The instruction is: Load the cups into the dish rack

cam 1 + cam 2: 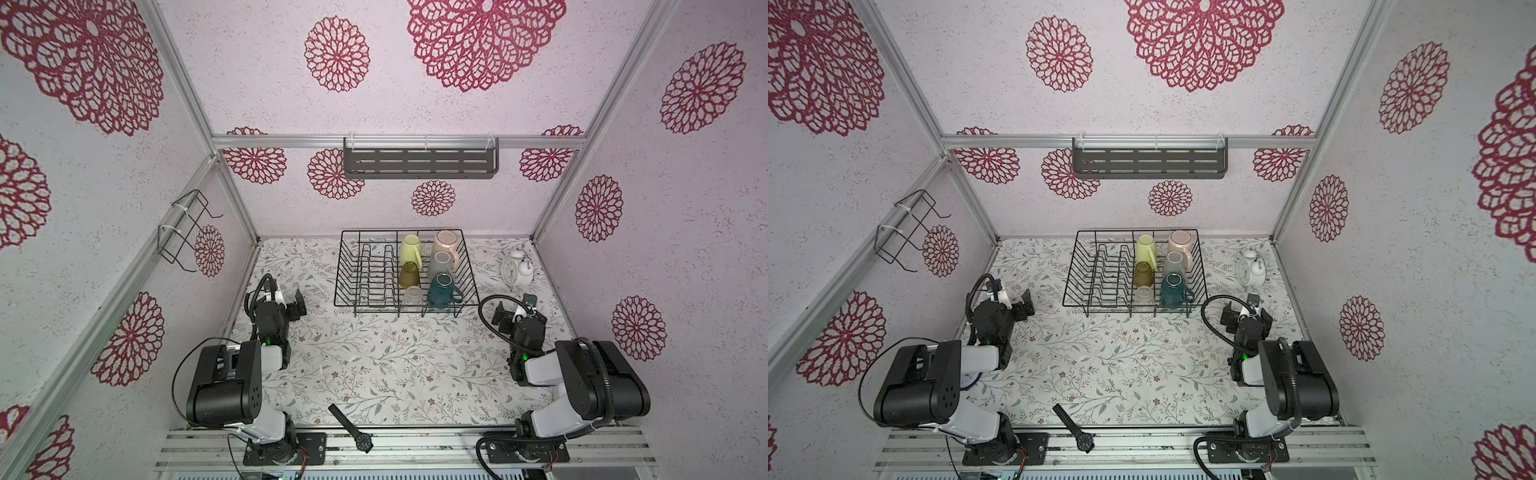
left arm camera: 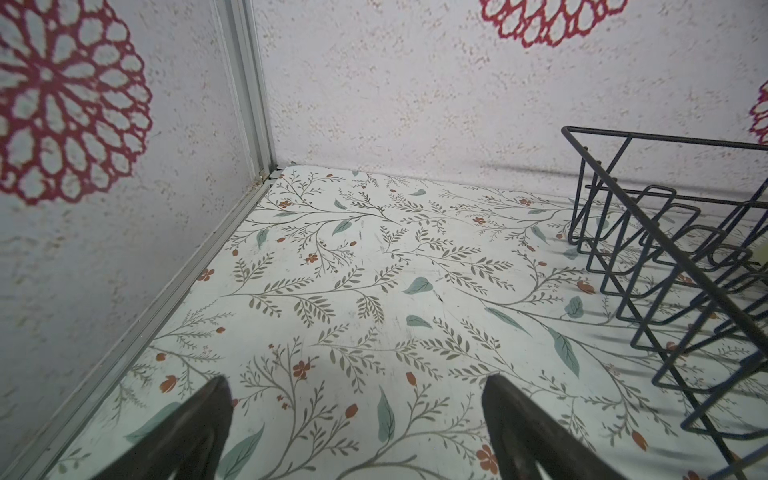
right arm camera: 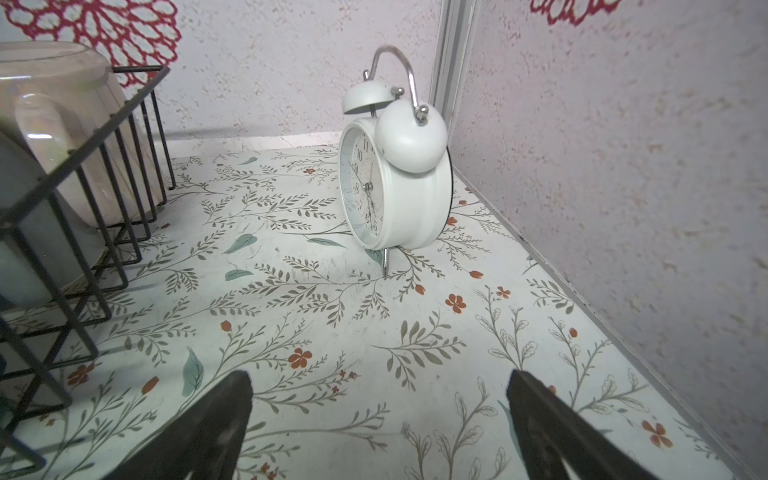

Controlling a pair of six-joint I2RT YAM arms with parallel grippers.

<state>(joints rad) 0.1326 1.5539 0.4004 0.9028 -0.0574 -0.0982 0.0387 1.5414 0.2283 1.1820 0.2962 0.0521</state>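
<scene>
All six cups stand inside the dish rack [image 1: 374, 272] at the back of the desk [image 1: 374, 365], in two rows filling its right part. One row holds the pale yellow-green mug [image 1: 410, 249], amber tumbler [image 1: 409, 275] and clear glass [image 1: 412, 295]. The row beside it holds the pink mug [image 1: 445, 245], grey mug [image 1: 441, 266] and dark teal mug [image 1: 442, 291]. The left hand [image 2: 357, 380] is spread wide and empty, left of the rack. The right hand [image 3: 380, 374], equally wide and empty, faces a white alarm clock [image 3: 395, 187]. A black wristwatch [image 1: 353, 428] lies at the desk's front edge.
</scene>
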